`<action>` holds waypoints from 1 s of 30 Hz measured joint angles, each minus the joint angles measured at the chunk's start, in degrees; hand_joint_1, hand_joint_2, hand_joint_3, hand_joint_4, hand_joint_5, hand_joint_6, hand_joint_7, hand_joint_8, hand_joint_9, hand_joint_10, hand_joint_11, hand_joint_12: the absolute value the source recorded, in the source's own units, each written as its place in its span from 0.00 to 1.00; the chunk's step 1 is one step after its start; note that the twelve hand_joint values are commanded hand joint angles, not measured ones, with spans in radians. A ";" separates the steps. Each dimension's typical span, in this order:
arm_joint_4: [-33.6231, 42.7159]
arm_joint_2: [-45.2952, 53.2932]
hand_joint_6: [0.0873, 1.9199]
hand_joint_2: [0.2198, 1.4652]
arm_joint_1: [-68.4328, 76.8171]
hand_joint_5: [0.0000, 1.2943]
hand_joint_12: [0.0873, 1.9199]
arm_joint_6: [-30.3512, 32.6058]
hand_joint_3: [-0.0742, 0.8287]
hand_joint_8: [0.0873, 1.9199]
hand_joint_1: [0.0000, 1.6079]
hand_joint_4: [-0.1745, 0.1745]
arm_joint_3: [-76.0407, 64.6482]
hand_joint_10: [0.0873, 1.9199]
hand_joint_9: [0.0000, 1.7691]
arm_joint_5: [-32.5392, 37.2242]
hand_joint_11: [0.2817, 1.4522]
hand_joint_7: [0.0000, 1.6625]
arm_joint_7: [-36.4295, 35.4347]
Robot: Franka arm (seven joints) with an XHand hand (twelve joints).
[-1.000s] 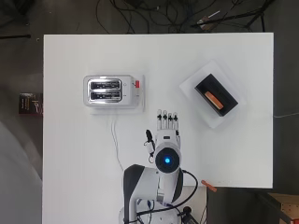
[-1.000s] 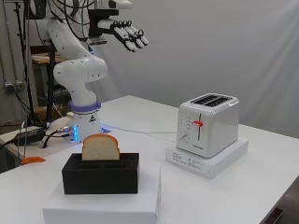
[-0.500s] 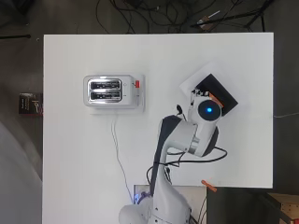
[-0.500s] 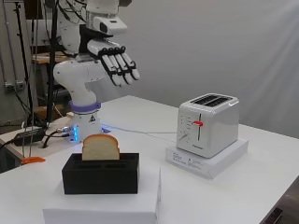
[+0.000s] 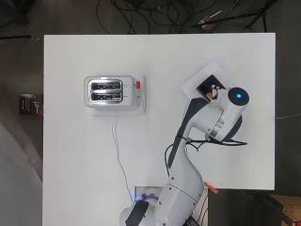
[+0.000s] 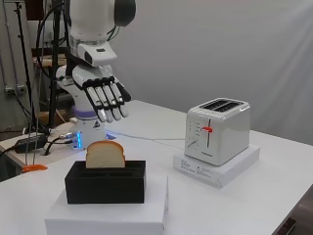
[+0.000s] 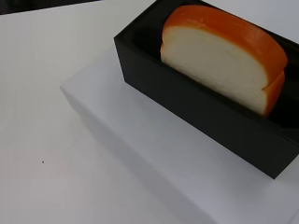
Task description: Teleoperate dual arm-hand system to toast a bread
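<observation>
The slice of bread (image 6: pixel 105 153) stands up on its edge in a black box (image 6: pixel 105 182). The black box sits on a flat white box (image 6: pixel 110 215) on the table (image 6: pixel 244 205), on the side away from the toaster. In the wrist view the bread (image 7: pixel 224 58) fills much of the picture, with its brown crust on top and its pale face toward the camera.

The robot hand (image 6: pixel 103 98) is now right above the bread — a second ago it was high up near the arm's base, and half a second ago it was only partway down. So the arm has swung over to the box and dropped low. From above, the end of the arm covers part of the black box (image 5: pixel 207 86).

The robot hand is open. Its fingers (image 6: pixel 108 105) are straight and spread a little, pointing down at the bread, but they do not touch it yet. There is a gap between the fingertips and the crust.

This looks like the reach for the bread. Next, I think, the robot hand has to go down a bit more and close on the slice.

The toaster (image 6: pixel 217 129) stands well apart on its own white base (image 6: pixel 215 166), with its two slots (image 5: pixel 105 91) open at the top — nothing is in them. Its red lever (image 6: pixel 207 129) is up. The toasting has not begun.
</observation>
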 joint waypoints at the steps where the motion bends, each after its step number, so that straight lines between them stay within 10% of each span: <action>1: 0.75 1.60 0.00 0.66 -0.01 0.29 0.00 -0.03 0.07 0.00 0.14 0.26 -0.22 0.00 0.31 0.55 0.11 0.30 -1.28; 19: 4.69 15.35 0.00 0.64 -6.19 0.27 0.00 -0.32 0.06 0.00 0.21 0.19 0.69 0.00 0.39 3.81 0.13 0.37 -9.21; 22: 8.12 18.51 0.43 0.69 -7.50 0.60 0.01 -1.09 0.08 0.32 0.69 0.08 1.07 0.23 0.68 3.43 0.41 0.63 -9.54; 30: 6.13 17.84 0.61 0.74 -8.42 0.57 0.29 1.61 0.08 0.42 0.77 0.00 0.79 0.03 0.84 6.61 0.36 0.68 -8.53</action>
